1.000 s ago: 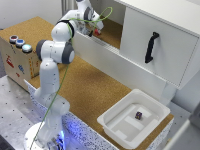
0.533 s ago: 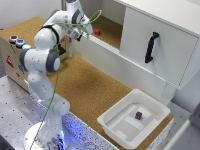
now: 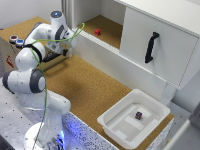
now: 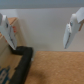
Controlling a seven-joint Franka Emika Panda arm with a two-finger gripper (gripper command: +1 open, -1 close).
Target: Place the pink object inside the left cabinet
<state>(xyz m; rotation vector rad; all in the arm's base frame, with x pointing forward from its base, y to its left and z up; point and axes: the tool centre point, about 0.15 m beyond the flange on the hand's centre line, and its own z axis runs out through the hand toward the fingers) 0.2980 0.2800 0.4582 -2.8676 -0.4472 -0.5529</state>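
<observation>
Tray [image 3: 116, 129] of white plastic sits nearest on the cork bench [image 3: 85, 85], a small dark cube [image 3: 138, 115] lying inside it. Beyond, the hand [image 4: 41, 30] hangs outside the cabinet's low front wall, fingers [image 4: 70, 29] spread wide with nothing between them. Farther back, the pink object [image 3: 97, 32] appears to rest on the brown floor of the left cabinet [image 3: 111, 29], though it is small and blurred. Judged so, placing looks done; what remains is pulling the arm clear without brushing the wall.

The pink object [image 3: 97, 32] lies on the left cabinet's [image 3: 112, 27] cork floor.
</observation>
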